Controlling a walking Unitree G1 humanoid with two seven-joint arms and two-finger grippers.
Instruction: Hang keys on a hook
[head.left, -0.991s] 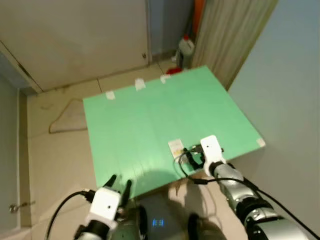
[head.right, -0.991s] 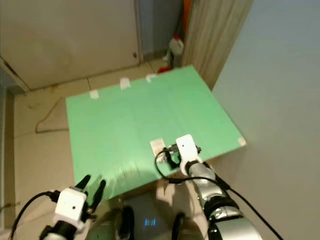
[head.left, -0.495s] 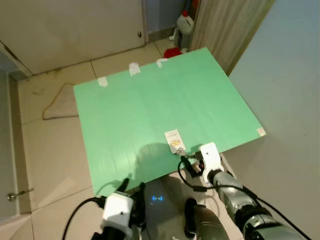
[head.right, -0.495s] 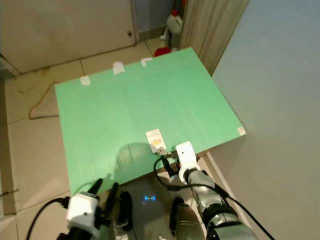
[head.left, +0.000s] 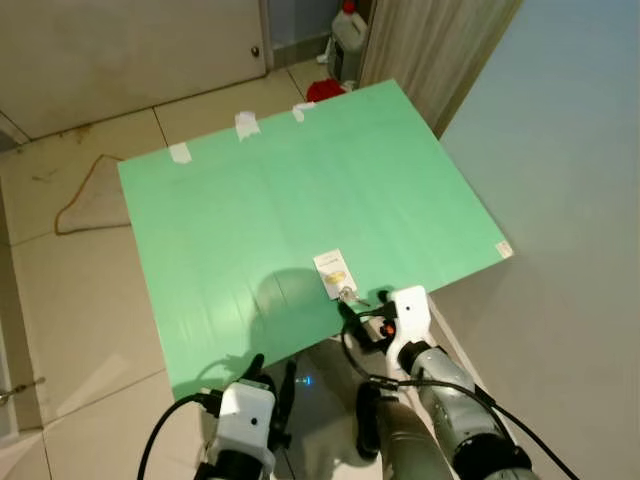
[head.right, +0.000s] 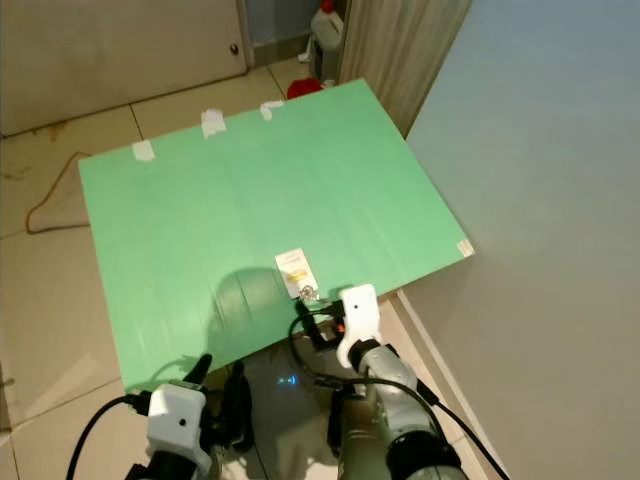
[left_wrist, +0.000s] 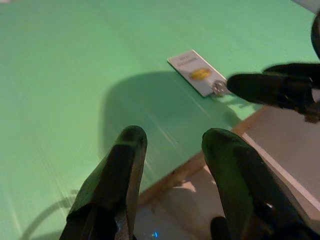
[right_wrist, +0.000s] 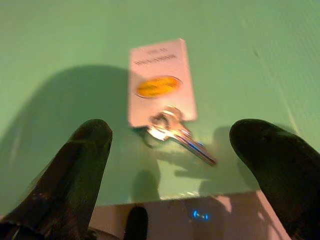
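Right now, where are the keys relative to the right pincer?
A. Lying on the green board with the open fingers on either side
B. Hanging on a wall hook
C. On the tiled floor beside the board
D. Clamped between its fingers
A: the keys with their white tag lie flat on the green board, and the right pincer is spread open around them without touching.

Silver keys (right_wrist: 175, 132) with white yellow-oval tag (right_wrist: 159, 80); flat on green board (head.left: 280, 200), near edge

The white tag (right_wrist: 159, 80) beside the keys (right_wrist: 175, 131) bears print too blurred to read.
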